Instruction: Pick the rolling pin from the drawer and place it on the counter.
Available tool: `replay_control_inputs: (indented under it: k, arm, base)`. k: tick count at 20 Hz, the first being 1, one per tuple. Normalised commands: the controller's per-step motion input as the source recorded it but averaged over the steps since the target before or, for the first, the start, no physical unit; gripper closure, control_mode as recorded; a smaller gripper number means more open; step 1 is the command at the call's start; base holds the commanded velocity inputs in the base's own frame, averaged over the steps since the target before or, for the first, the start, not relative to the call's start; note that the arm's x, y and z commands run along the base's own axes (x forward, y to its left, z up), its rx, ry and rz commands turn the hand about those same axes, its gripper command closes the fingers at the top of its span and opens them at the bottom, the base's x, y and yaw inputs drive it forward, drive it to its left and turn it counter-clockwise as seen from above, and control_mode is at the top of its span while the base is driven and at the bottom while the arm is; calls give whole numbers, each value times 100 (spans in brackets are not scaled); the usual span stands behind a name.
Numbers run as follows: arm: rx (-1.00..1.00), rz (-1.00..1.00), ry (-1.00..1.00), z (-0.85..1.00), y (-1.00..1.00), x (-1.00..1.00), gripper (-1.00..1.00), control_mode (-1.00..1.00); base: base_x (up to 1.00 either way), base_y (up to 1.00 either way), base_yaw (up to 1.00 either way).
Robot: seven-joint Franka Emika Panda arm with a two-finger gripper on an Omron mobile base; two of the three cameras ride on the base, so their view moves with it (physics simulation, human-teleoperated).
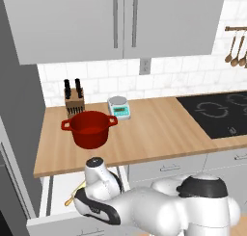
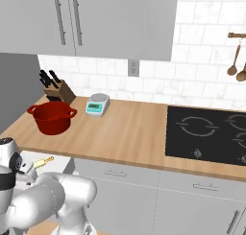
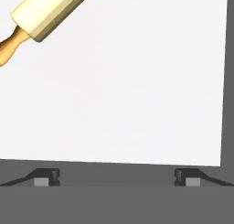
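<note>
- The rolling pin lies on the white floor of the open drawer, up and to the left of the fingers, running off the top edge of the hand view; it touches neither tip.
- 1 orange-brown knob handle points down-left, and the pale barrel slants up to the right from it.
- It looks to be stiff, light turned wood: no give, nothing fragile, but round and smooth, so it will likely roll or slide if nudged off-centre.
- The best hold is probably across the thick barrel near its middle, 1 pad on each side of its long axis; the thin knobs would let it swing.
- The 2 tips stand wide apart with nothing between them.
- The arm is folded low in front of the bench, wrist held above the open drawer below its front edge, hand facing the drawer floor.
- The fingers probably need to shift up-left and turn to square with the barrel.
</note>
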Motion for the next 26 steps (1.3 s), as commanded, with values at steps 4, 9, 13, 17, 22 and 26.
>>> replay_control_inputs:
  k: [4,9,13,17,22,26]
  arm:
    - [-1,-3,6,-26,7,-27,-100,-100]
    - [0,-10,8,0,0,-100,-100,-100]
    - [1,-7,22,0,0,-100,-100,-100]
    - [0,-2,25,0,0,-100,-100,-100]
    - [0,-5,1,68,-3,-75,-100,-100]
    - [-1,-6,-18,87,0,38,-100,-100]
  base:
    - [0,0,0]
    - [0,0,0]
    - [0,0,0]
    - [0,0,0]
    - [0,0,0]
    - [0,0,0]
